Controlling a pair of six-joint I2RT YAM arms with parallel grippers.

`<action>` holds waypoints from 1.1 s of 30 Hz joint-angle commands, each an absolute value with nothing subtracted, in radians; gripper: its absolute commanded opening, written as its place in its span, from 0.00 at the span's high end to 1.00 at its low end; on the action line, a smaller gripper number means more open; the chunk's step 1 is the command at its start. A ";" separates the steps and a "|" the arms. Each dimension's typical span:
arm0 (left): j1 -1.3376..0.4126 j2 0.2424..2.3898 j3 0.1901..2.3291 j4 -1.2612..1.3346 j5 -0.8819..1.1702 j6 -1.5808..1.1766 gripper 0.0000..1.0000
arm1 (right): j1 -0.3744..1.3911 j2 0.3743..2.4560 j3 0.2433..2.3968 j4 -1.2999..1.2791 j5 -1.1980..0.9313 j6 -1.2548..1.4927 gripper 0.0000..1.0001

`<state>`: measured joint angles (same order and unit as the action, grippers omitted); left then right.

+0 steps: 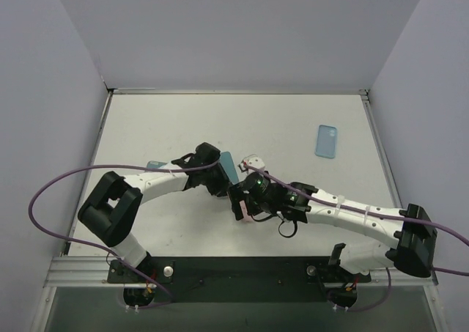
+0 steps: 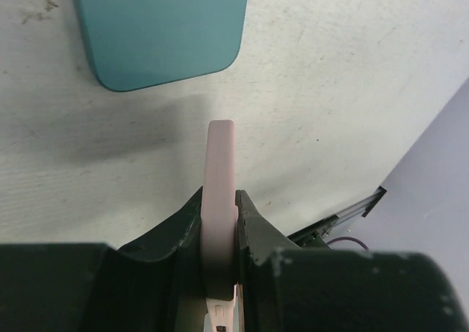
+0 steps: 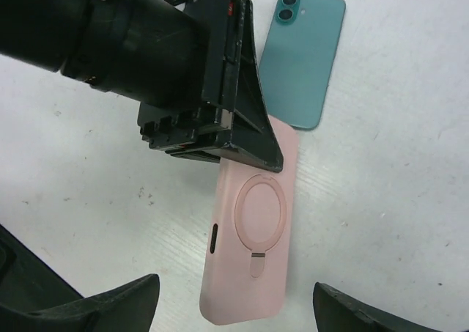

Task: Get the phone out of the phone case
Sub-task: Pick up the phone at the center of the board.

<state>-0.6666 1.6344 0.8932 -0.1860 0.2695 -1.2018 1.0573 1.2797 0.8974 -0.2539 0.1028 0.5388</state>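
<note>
Case [image 3: 249,229] in pink, pinched at one end by the left gripper [image 2: 219,204]. Fingers shut tight on its front and back, thin edge toward that wrist camera. Shows a round ring stand on its back. Held over the white table [image 1: 293,127], near the middle. Hard to tell if anything sits inside. Teal phone [image 3: 308,53] flat on the table, back up, two lenses showing, just beside the held end of the case. Right gripper [image 3: 234,299] near the case's free end, fingers wide apart, holding nothing. Well apart, by the right wall, a blue case [image 1: 327,141], lying flat.
</note>
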 commanded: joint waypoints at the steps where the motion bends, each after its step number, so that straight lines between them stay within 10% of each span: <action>1: -0.672 1.603 1.009 -0.426 0.206 -1.206 1.00 | 1.147 1.305 0.963 -0.377 0.403 0.474 0.21; 18: -0.684 1.638 1.152 -0.683 0.166 -1.229 1.00 | 1.296 1.600 1.077 -0.341 0.572 0.437 0.45; 33: -0.686 1.624 1.141 -0.646 0.189 -1.209 1.00 | 1.322 1.684 1.121 -0.413 0.652 0.482 1.00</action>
